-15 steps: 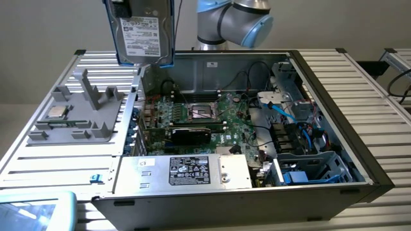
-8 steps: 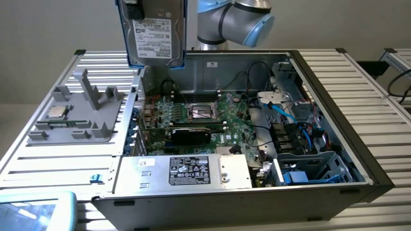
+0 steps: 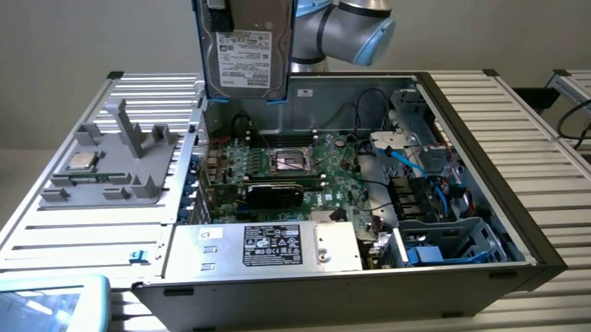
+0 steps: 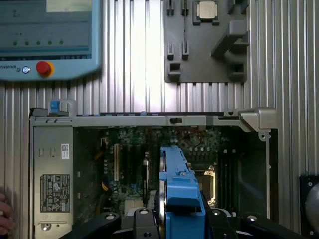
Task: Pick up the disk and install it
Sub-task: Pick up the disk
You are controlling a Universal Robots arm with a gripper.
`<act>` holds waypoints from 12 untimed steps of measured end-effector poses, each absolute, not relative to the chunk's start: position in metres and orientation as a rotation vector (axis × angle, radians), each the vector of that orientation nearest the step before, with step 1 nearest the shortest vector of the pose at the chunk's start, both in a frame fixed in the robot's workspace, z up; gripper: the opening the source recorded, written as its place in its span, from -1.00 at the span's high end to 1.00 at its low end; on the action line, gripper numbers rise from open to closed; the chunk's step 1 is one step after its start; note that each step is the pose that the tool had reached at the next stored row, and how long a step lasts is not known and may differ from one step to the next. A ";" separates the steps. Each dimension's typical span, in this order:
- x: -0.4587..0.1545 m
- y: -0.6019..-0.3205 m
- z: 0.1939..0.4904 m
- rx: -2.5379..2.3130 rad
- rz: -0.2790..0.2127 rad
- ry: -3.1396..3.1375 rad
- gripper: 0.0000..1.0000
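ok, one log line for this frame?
stage: disk held, not yet installed | end effector: shut on disk | disk pose: upright, above open computer case

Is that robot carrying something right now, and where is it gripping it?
Yes: the disk, hanging upright over the open computer case, gripped by the hand at its upper end.

Plain pale grey wall (image 3: 83, 34), ribbed aluminium tabletop (image 3: 517, 117) stretching to both sides; soft, even indoor light
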State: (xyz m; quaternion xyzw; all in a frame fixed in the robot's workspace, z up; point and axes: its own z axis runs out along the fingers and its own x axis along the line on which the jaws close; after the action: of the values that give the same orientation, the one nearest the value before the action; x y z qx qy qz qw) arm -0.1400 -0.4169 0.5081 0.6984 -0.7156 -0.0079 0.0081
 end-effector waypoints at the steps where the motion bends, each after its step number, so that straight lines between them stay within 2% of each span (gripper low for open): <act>1: -0.136 -0.418 0.508 2.183 -0.025 -2.237 0.25; 12: -0.097 -0.434 0.508 2.183 -0.025 -2.237 0.25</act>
State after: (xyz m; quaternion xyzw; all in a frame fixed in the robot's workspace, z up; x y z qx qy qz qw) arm -0.0968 -0.4337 0.5082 0.6984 -0.7156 -0.0079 0.0081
